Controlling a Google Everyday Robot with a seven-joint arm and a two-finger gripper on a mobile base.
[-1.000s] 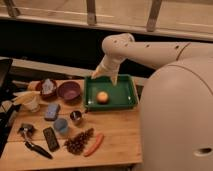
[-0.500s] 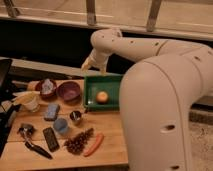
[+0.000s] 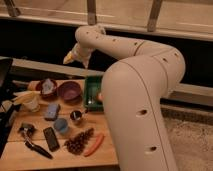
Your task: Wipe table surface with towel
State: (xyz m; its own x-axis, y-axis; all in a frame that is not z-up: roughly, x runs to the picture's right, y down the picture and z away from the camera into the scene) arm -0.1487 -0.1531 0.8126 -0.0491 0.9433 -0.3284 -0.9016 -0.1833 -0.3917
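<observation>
The gripper [image 3: 68, 58] hangs in the air beyond the far edge of the table surface [image 3: 15, 156], at about 12 o'clock from the middle of the spread of things, against the dark wall. Its fingers stand fully apart and it has hold of nothing. The white arm [image 3: 135, 75] rises from the lower right and bends over to the upper left, covering the table's 3 o'clock side. The towel [image 3: 48, 86], a pale crumpled cloth, lies in a dark red bowl [image 3: 40, 86] at roughly 11 o'clock on the table, below the gripper and well apart from it. Just beside it at 3 o'clock sits a purple bowl [image 3: 69, 91], then a green tray [image 3: 92, 86] with an orange fruit [image 3: 99, 96] partly hidden by the arm. Nearer the middle lie a blue sponge [image 3: 51, 111], a light-blue cup [image 3: 61, 125] and a small metal cup [image 3: 76, 116]. Toward 6 o'clock are a pine cone [image 3: 78, 142] and an orange-red carrot [image 3: 93, 145].
</observation>
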